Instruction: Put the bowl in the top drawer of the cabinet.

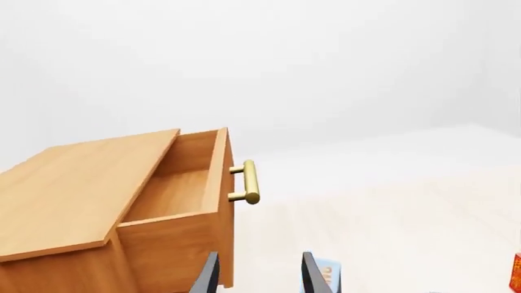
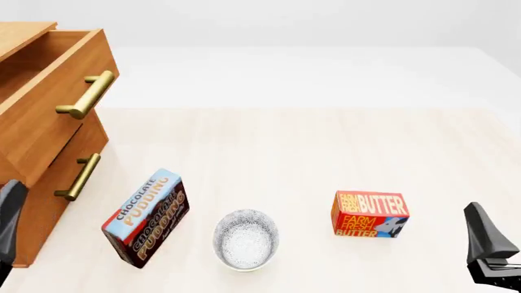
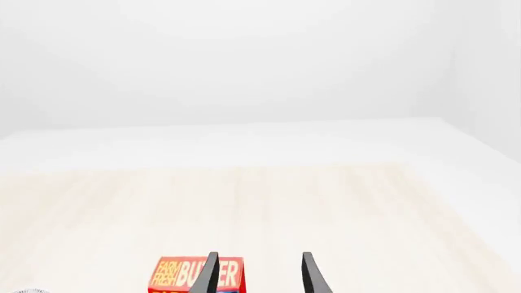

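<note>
The bowl [image 2: 246, 238], likely rigid, slick, breakable ceramic near the table's [image 2: 309, 152] front edge, wants a rim pinch; both the left gripper [image 1: 258, 274] and right gripper [image 3: 260, 273] are spread, empty.

Left tool [image 1: 258, 276], right tool [image 3: 258, 273] — each dark grey, two slim tapered fingers, matte plastic look.

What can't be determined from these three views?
- Top drawer interior: cut off by the front view's left edge; left wrist view shows only part.
- Cabinet left side: out of frame, front view.
- Bowl: sliver at right wrist view's edge.
- Left gripper base: cropped by the frame.
</note>
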Controlling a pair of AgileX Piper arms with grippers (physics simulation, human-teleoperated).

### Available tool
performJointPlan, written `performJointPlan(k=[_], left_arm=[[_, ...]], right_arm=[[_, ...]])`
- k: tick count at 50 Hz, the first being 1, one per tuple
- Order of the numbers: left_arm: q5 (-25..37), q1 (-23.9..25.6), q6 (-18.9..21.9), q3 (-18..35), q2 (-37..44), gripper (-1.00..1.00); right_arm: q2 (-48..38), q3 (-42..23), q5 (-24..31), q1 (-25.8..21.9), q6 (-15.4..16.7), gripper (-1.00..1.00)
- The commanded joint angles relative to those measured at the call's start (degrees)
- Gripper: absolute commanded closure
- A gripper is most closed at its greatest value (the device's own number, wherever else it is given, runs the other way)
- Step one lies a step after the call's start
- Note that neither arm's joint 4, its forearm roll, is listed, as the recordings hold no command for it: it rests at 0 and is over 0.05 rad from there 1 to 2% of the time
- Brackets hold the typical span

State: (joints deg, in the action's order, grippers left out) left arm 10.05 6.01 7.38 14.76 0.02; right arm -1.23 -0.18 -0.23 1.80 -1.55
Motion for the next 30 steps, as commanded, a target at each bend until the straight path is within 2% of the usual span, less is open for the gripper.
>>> performJointPlan(k=[1, 10, 18, 24, 25, 28, 30], left_arm=[[3.43, 1.2, 2.22, 5.78, -0.02, -1.0], [6.84, 1.33, 2.89, 10.23, -0.02, -1.0], [9.26, 2.24, 5.12, 13.31, -0.02, -1.0], [11.98, 2.97, 4.77, 16.41, -0.01, -1.0], [12.1, 3.11, 6.21, 16.98, 0.0, -1.0], [13.51, 3.22, 6.2, 18.67, 0.03, -1.0], [14.09, 3.79, 7.73, 19.4, 0.0, -1.0]], right_arm=[[-0.02, 0.0, -0.01, 0.0, 0.0, -1.0], [-0.03, 0.0, -0.02, 0.0, 0.0, -1.0], [-0.05, 0.0, -0.02, 0.01, 0.0, -1.0], [-0.03, 0.0, -0.02, 0.01, 0.0, -1.0], [-0.02, 0.0, -0.01, 0.0, 0.01, -1.0], [-0.03, 0.0, -0.02, 0.0, 0.01, -1.0], [-0.02, 0.0, -0.01, 0.01, -0.01, -1.0]])
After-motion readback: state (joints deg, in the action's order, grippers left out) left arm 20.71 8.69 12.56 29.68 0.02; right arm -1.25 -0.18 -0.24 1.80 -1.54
